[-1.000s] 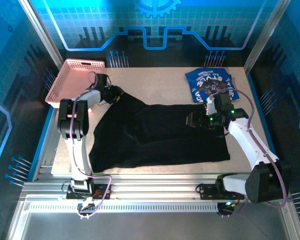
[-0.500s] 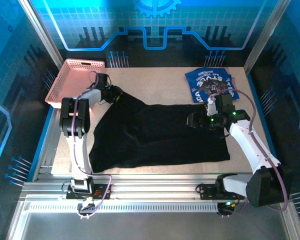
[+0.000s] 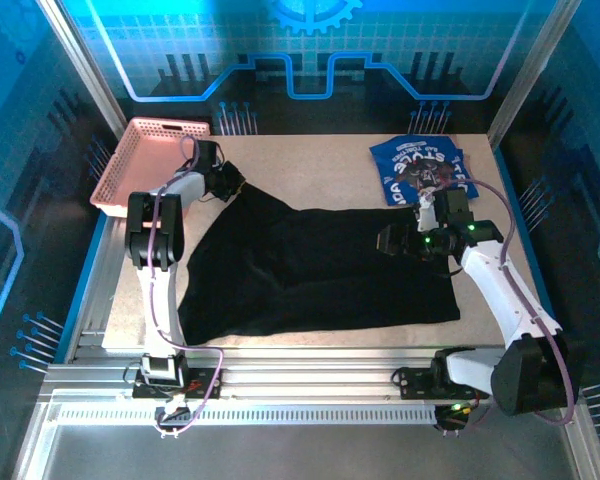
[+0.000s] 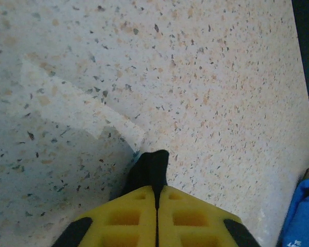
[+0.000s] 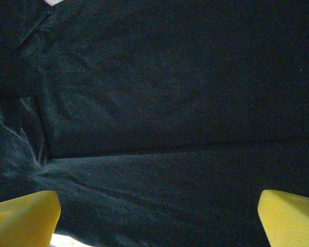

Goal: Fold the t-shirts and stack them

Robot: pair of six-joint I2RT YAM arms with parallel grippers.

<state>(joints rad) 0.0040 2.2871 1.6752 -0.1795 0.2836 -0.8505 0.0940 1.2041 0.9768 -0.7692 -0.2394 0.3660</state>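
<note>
The black t-shirt lies spread across the middle of the table. My left gripper is at the shirt's back left corner, shut on it. A black tip of cloth sticks out past the closed yellow fingers above bare tabletop. My right gripper hovers over the shirt's right part, open, its yellow fingertips wide apart above dark creased cloth. The blue t-shirt with white lettering lies folded at the back right, and its edge shows in the left wrist view.
A pink lattice basket sits tilted at the back left corner, just left of my left arm. Speckled tabletop lies bare between the basket and the blue shirt. Metal frame rails run along the near edge.
My left gripper has closed on the black shirt's corner. The right gripper has stayed nearly still over the shirt.
</note>
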